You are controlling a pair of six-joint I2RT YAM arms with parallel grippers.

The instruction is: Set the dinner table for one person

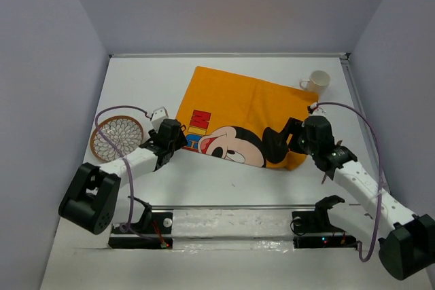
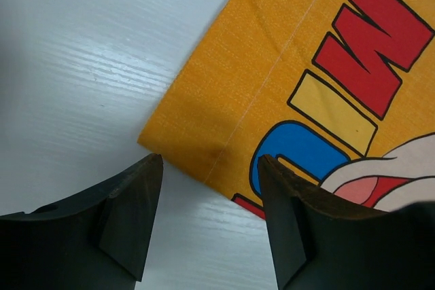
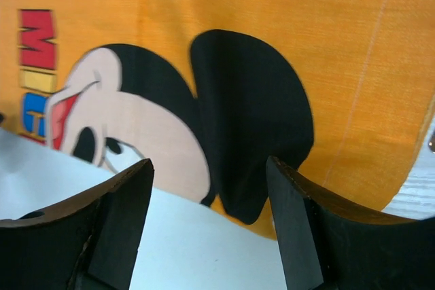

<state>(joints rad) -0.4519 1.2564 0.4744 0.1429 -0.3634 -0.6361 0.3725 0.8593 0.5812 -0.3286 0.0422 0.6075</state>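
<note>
The dinner table (image 1: 224, 181) is a wide white top. An orange cartoon-mouse placemat (image 1: 238, 100) lies flat on its middle, turned at a slight angle. My left gripper (image 1: 179, 142) hovers at the mat's near-left corner. In the left wrist view this gripper (image 2: 210, 161) is open, with that corner of the placemat (image 2: 272, 66) and bare table (image 2: 81, 66) between its fingers. My right gripper (image 1: 280, 138) is over the mat's near-right edge. In the right wrist view it (image 3: 209, 163) is open above the mat's edge (image 3: 340, 32) and the white table (image 3: 190, 236), holding nothing.
A white cup (image 1: 318, 80) stands at the back right, just off the mat's far corner. A round patterned plate (image 1: 117, 136) lies at the left beside my left arm. A metal rail (image 1: 231, 206) crosses the near edge between the arm bases. Grey walls enclose three sides.
</note>
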